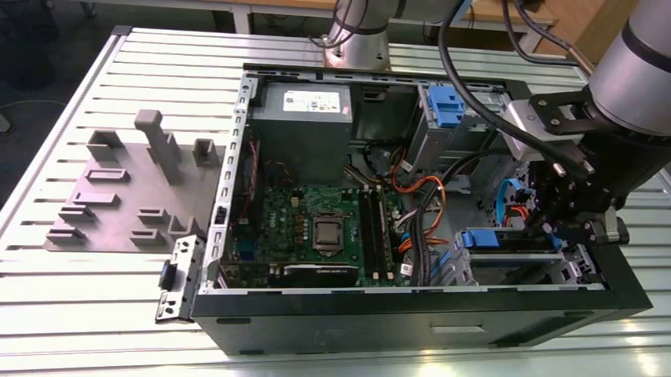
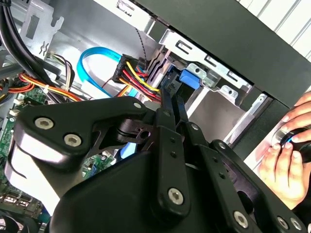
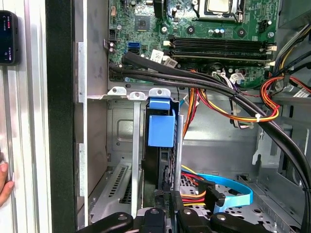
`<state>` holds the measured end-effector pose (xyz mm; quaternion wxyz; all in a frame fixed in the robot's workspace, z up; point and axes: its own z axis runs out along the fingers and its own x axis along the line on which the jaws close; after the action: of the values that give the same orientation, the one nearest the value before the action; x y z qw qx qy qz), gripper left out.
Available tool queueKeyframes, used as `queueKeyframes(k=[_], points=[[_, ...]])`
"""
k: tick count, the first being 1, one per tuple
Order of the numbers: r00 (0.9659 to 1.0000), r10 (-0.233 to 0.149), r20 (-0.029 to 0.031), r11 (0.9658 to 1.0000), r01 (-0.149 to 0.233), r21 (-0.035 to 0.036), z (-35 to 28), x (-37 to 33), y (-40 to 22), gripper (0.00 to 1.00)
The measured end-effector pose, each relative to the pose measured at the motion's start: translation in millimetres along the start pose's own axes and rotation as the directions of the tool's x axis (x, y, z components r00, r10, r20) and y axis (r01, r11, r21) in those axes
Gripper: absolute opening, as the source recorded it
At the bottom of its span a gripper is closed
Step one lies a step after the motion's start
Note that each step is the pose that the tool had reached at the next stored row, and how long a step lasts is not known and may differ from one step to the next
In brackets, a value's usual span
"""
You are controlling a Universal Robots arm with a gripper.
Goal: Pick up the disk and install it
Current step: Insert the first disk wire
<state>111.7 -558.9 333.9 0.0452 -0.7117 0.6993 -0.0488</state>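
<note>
On the exterior view's left you've got the slatted metal desk [image 1: 63, 118], with a grey block of slots and posts [image 1: 126, 188] sitting on it. A loose metal bracket [image 1: 178, 279] leans at the near corner of the open computer case [image 1: 419, 322].

Inside the case you can see the grey power box [image 1: 304, 106] up at the far end and the green circuit board [image 1: 314, 228] below it. Orange, red and black cables run off towards the exterior view's right.

Over there your arm is down inside the case, and it covers much of the drive bay. The hand [image 1: 558, 236] is at the bay, and its fingertips are hard to make out from this camera. The disk [image 1: 504, 243] shows there mostly as its blue carrier.

In the first wrist view the disk [image 3: 160, 131] stands on edge between the bay's metal rails, blue tab up. The hand [image 3: 167, 216] is cut off at the frame edge. Its fingers are narrow, pinched on the disk's dark edge.

In the second wrist view the hand [image 2: 171, 104] blocks nearly all of the disk [image 2: 188, 79], leaving only the blue end. Outside the case wall, a person's fingers [image 2: 279, 155] hold a dark object you can't identify.
</note>
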Motion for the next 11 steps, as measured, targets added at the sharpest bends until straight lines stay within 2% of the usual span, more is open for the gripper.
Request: queueKeyframes(k=[9, 11], points=[[1.0000, 0.003, 0.0005, 1.0000, -0.003, 0.0000, -0.7, 0.0, 0.0, 0.16], [1.0000, 0.009, -0.0009, 1.0000, -0.009, -0.0001, -1.0, 0.1, -0.1, 0.16]])
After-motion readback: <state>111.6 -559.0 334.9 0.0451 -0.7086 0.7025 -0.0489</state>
